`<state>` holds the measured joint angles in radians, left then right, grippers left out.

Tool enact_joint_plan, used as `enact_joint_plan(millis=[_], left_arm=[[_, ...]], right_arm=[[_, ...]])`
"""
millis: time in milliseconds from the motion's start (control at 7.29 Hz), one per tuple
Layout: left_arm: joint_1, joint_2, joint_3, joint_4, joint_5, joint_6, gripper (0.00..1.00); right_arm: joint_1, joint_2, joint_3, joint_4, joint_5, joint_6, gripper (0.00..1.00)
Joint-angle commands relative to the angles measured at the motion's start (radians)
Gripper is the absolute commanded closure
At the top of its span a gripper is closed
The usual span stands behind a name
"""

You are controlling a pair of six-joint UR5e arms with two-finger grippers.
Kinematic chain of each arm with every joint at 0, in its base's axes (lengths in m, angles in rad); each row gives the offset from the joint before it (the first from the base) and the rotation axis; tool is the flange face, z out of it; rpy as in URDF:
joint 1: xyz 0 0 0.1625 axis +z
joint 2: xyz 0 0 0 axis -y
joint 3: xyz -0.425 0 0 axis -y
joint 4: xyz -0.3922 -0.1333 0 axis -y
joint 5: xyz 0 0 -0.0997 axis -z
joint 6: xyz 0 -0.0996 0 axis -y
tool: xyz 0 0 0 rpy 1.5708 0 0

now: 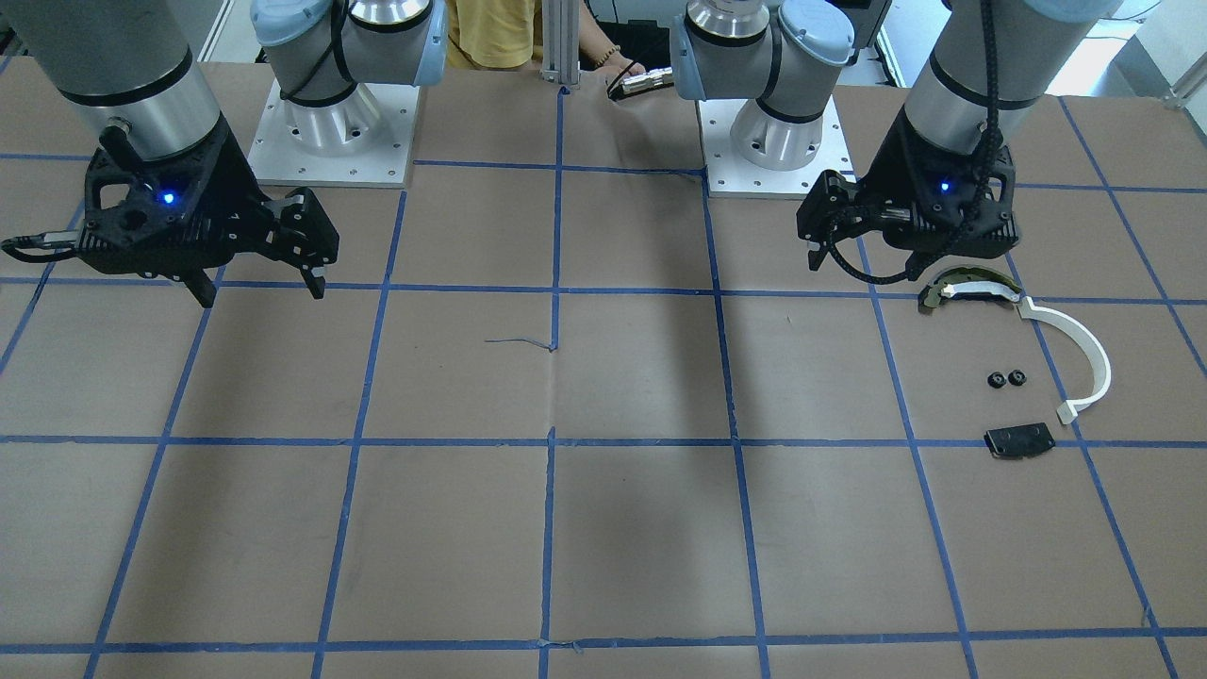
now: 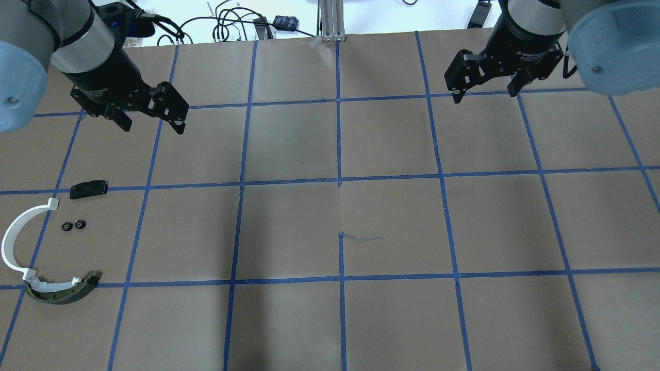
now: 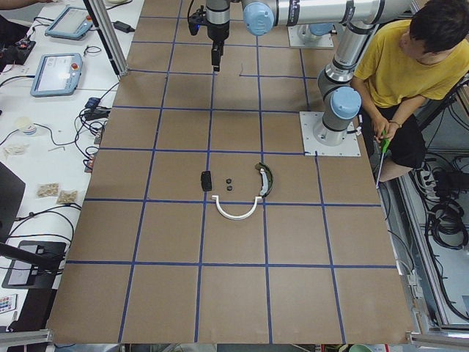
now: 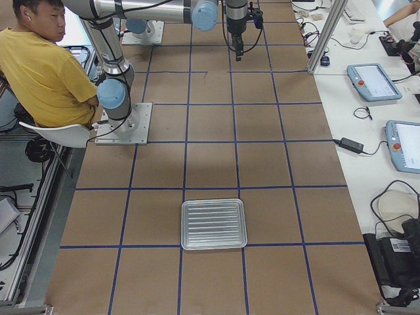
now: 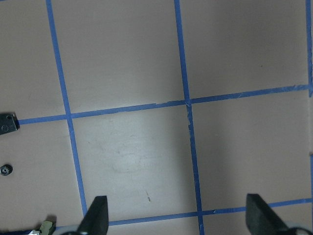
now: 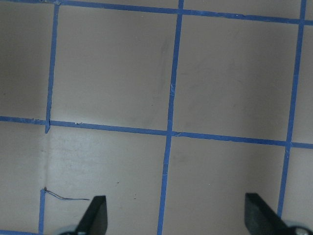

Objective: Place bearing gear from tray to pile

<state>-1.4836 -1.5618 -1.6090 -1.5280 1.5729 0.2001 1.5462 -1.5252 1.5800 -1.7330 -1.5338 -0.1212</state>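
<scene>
Gears [image 2: 72,225] in pile [image 2: 64,294] (left gripper [image 2: 153,126], right gripper [image 2: 484,95] agape)

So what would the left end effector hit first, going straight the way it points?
Probably bare table: the wrist view shows only paper and blue tape ahead of the left end effector. The pile lies off to one side.

Overhead, front views face each other, sharing pile [image 2: 72,225]; side views distant; wrist cameras close, downward.
</scene>
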Motion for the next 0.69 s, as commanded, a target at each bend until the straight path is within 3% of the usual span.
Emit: enact_joint_plan(millis=[0, 549], left_arm=[[-0.006, 0.005, 0.0, -0.012, -0.013, -0.052, 0.0], [-0.004, 0.008, -0.005, -0.012, -0.01, -0.067, 0.0]], right_arm=[[0.0, 0.0, 0.0, 0.001, 0.0, 0.0, 0.0], [0.0, 0.0, 0.0, 0.001, 0.0, 0.0, 0.0]])
